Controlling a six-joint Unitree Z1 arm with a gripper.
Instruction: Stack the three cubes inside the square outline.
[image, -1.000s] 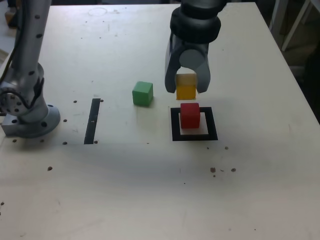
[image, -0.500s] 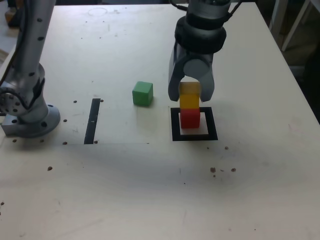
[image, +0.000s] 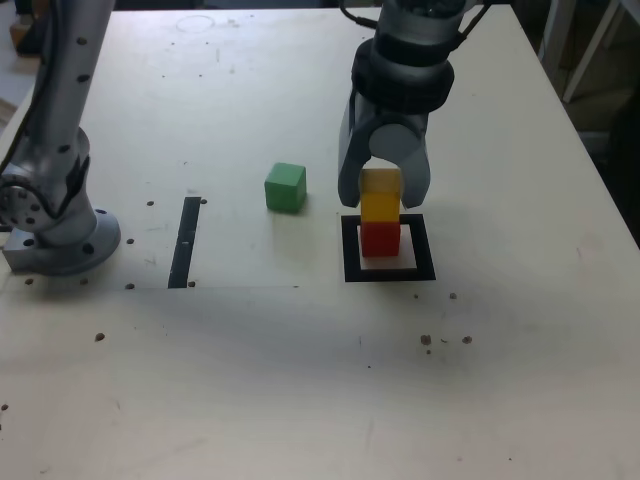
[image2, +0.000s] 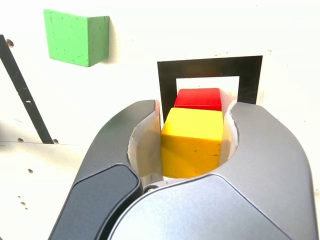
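A pale desk, its surface marked by scattered dark spots and chips, fills most of the exterior view, narrowing toward its far edge. A straight black strip lies flat at the exterior view's left, and a thin seam crosses the surface by its near end. A faint ring mark shows near the far edge. Beyond the desk's right side, pale legs of a piece of furniture stand in a dim background.

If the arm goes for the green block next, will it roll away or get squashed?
Rolling looks unlikely: the green block has flat faces and sits level. It would probably slide if nudged. Its crisp edges suggest something stiff that shouldn't squash.
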